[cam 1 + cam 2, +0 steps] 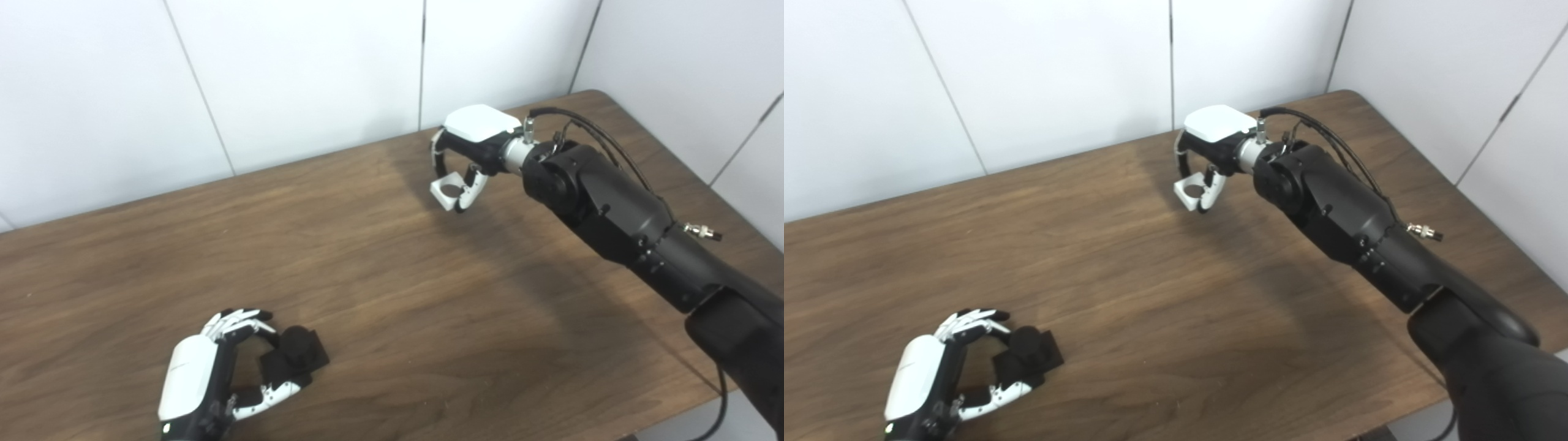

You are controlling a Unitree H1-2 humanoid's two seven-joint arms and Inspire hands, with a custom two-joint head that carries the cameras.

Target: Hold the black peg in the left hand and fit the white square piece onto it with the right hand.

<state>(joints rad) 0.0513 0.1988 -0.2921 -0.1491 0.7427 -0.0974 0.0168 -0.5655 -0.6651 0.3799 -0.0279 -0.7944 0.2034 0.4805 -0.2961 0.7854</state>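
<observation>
Low at the near left of the brown wood bench [380,294]: left robot hand [208,373], white back up, fingers [242,320] and thumb curled around the black peg [295,355], touching it on both sides. Peg standing on its square black base on the bench, round stub on top; near side of the base hidden behind the thumb, so how firmly pinched, or whether lifted at all, cannot be told. Wrist and arm cut off by the bottom edge in both views; in the right eye view the hand sits closer to the corner, with even less of the wrist showing.

Well apart, toward the far right of the bench: right robot hand [1206,153], palm down, pinching the white square piece [1189,193] between fingertips and thumb. Round hole through the piece visible from above in both views. Piece held in the air, clear of the bench. Palm side hidden under the white shell. Black forearm [1347,220] running down to the lower right corner, cables looped over the wrist, upper arm cut off by the frame edge.
</observation>
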